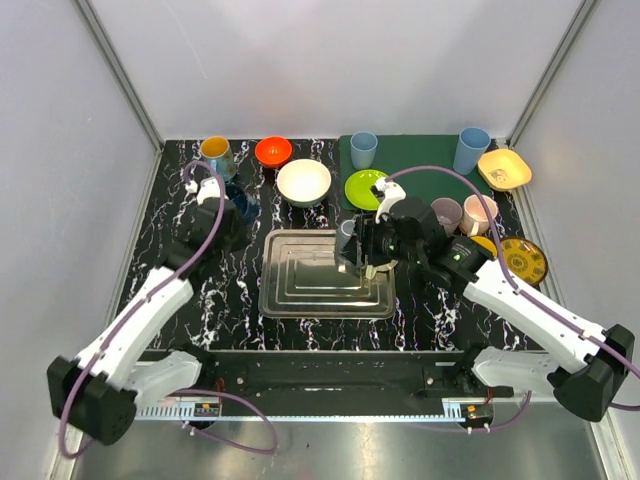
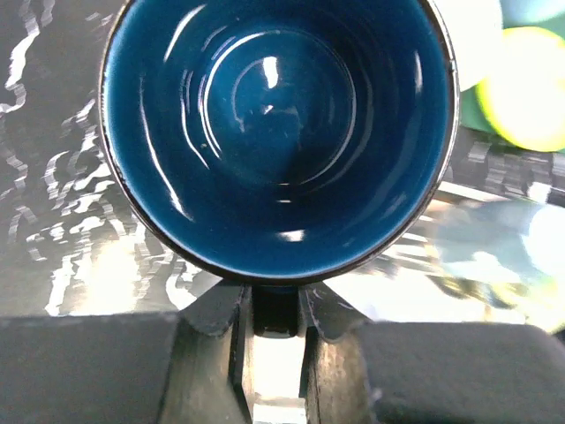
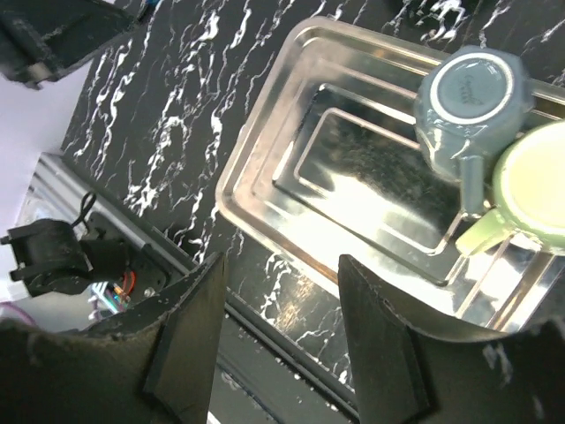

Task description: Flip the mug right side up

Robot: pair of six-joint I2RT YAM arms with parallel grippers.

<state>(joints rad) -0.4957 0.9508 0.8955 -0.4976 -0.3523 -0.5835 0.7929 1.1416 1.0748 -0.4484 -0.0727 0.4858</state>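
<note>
One blue mug, pinched by its handle in the left pincer, could slip; right pincer hangs open.

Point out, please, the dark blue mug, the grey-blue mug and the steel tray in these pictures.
dark blue mug (image 2: 274,132): left wrist view, on its glazed inside bottom.
grey-blue mug (image 3: 472,88): right wrist view, on its round base.
steel tray (image 3: 278,110): right wrist view, on its left rim.
</note>
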